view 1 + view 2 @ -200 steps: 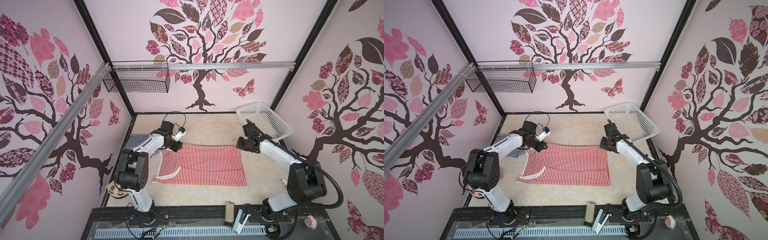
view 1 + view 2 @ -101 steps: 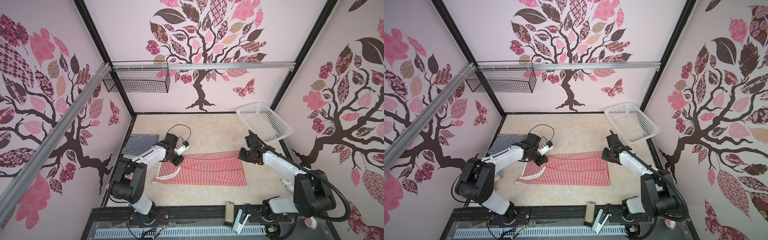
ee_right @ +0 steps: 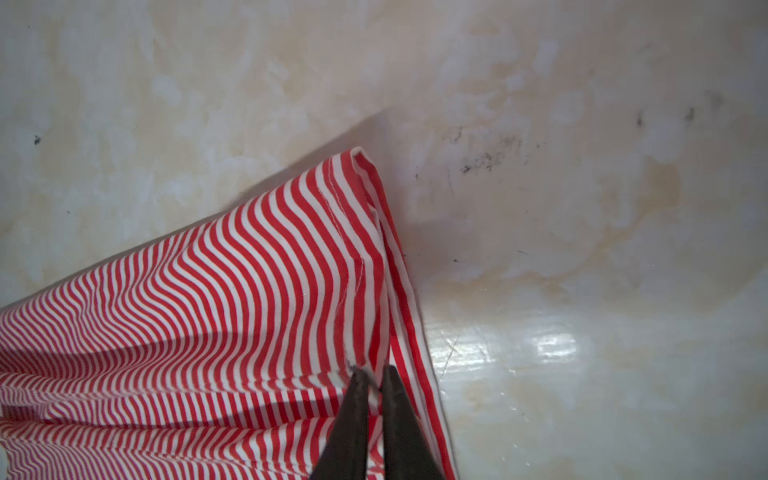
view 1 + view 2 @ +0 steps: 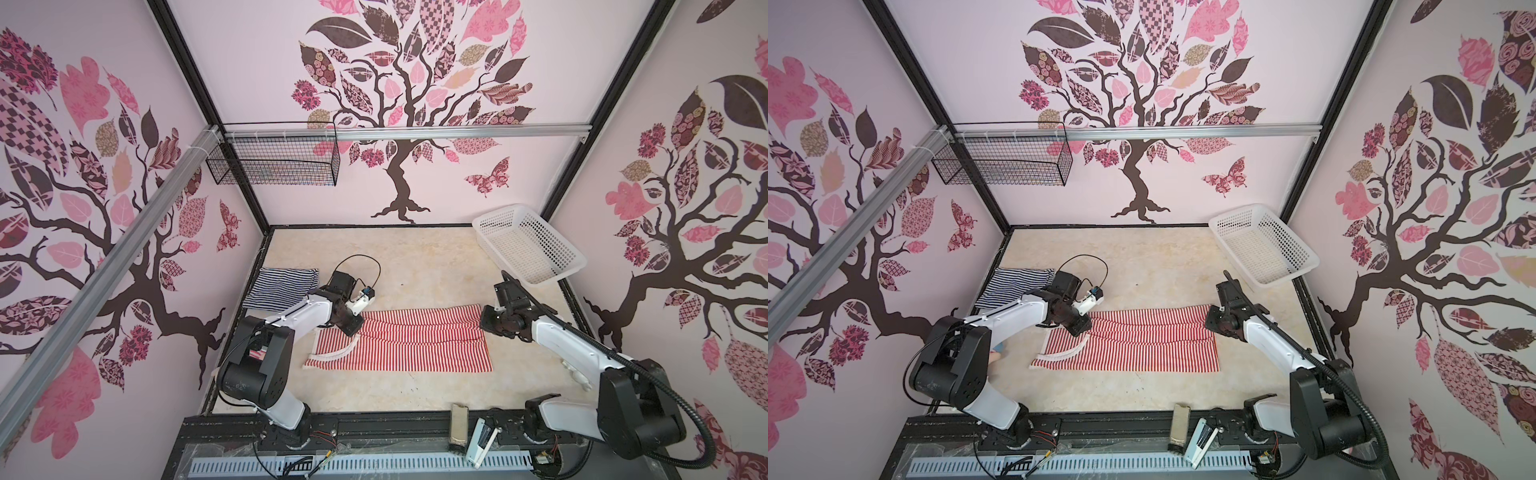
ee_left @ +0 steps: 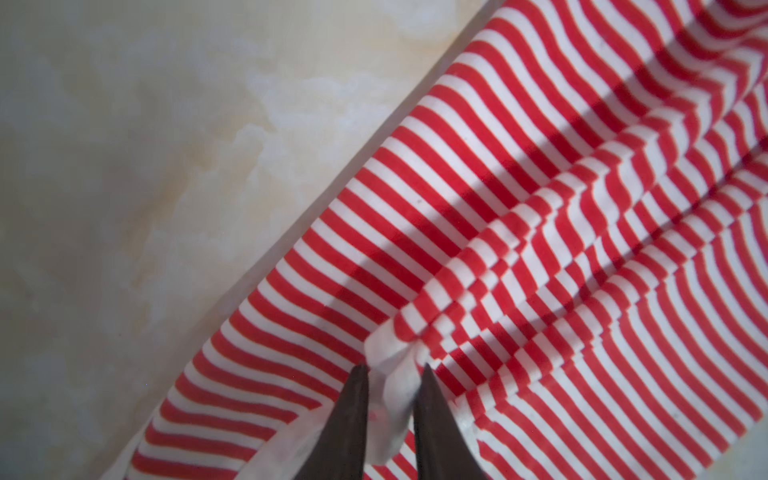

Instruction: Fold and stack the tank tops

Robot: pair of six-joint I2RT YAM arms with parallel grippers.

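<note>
Top views: in both, the red-striped tank top (image 4: 407, 345) lies in a long band mid-surface (image 4: 415, 257). The navy-striped tank top (image 4: 280, 289) sits folded at its 10 o'clock. Left wrist: my left tool (image 5: 391, 372) stands with jaws closed on the white trim (image 5: 390, 403). Right wrist: my right tool (image 3: 376, 376) meets the hem (image 3: 336, 208), tips nearly together. Whether it pinches the cloth, I cannot tell.
</note>
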